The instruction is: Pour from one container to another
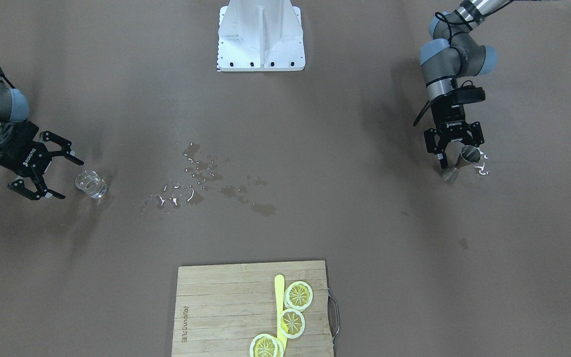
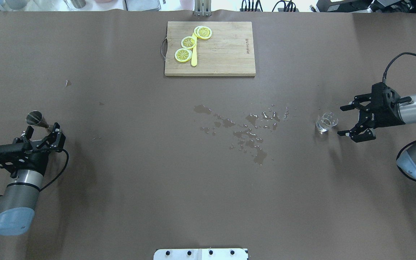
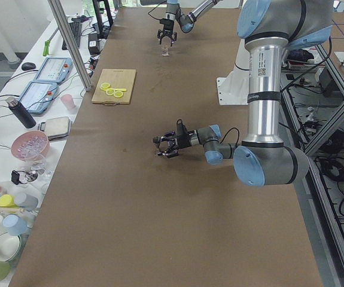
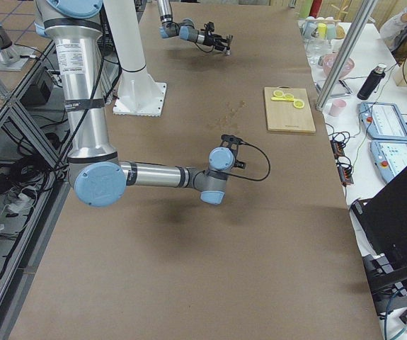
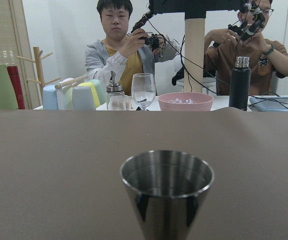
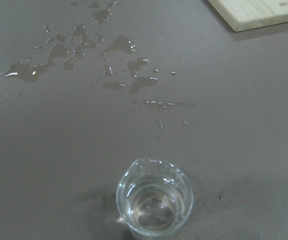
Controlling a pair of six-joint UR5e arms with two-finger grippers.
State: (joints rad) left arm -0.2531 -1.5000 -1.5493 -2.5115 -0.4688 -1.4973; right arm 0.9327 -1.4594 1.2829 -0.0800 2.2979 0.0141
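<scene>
Both spread wide: left gripper (image 2: 42,128) at steel jigger (image 2: 34,117), right gripper (image 2: 340,120) beside glass beaker (image 2: 326,121) holding water.

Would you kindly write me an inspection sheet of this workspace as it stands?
Surface: brown table, water spill mid-table.
Job's things: metal jigger upright; glass beaker holding clear liquid.
Clutter: cutting board with lemon slices and a yellow knife.
Grippers: left gripper open by the jigger; right gripper open beside the beaker.
Cables: black cable looped at left wrist.
Surroundings: two operators beyond the table end.
</scene>
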